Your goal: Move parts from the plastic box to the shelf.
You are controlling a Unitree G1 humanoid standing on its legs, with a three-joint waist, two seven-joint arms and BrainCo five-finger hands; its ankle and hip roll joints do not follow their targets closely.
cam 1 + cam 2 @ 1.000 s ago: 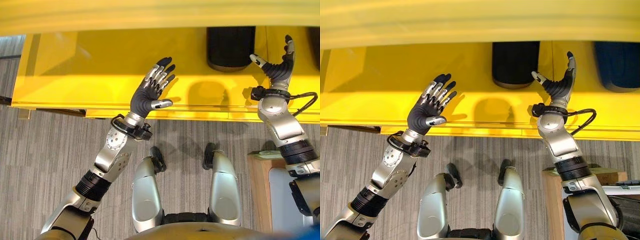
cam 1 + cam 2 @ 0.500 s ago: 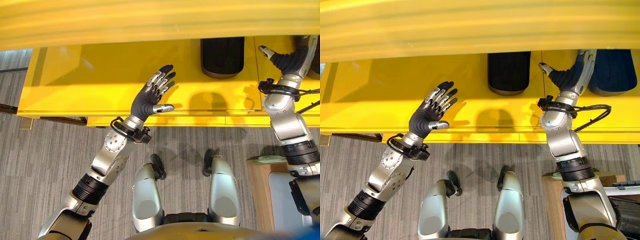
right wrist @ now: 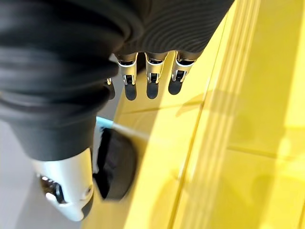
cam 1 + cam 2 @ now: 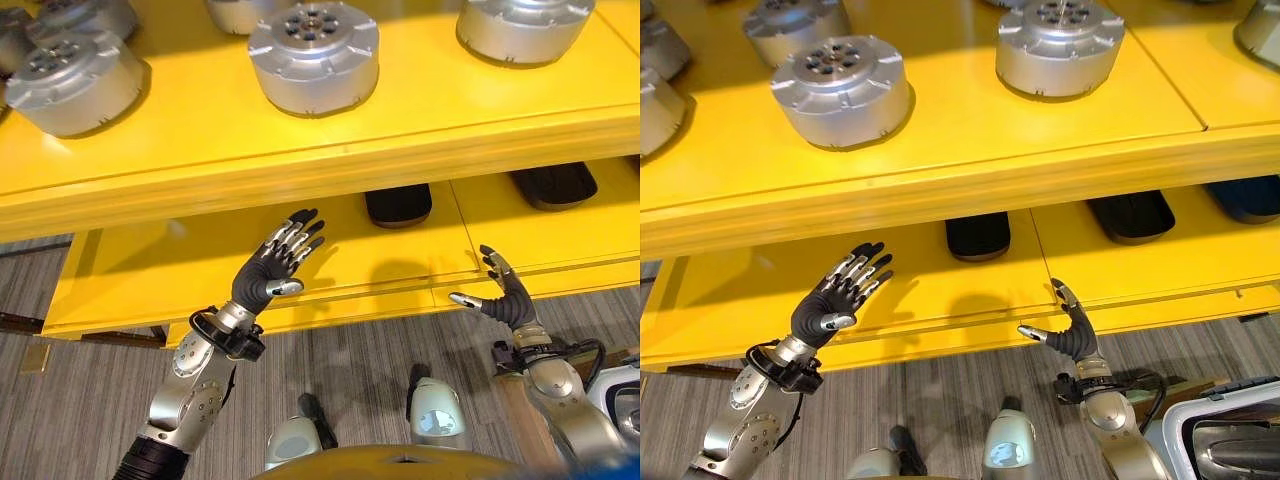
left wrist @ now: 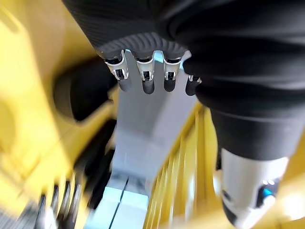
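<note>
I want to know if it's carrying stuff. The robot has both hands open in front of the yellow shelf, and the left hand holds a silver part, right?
Not quite. The left hand is open and empty, as the left eye view shows; the silver parts sit on the yellow shelf. The right hand is open too.

Black parts (image 4: 398,204) half hidden under upper shelf (image 4: 300,170); plastic box (image 4: 1225,435) cut off at frame corner; left wrist view blurred.

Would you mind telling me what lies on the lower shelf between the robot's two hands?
In the left eye view, nothing: the lower shelf is bare yellow between the left hand and the right hand. A black part sits farther back.
</note>
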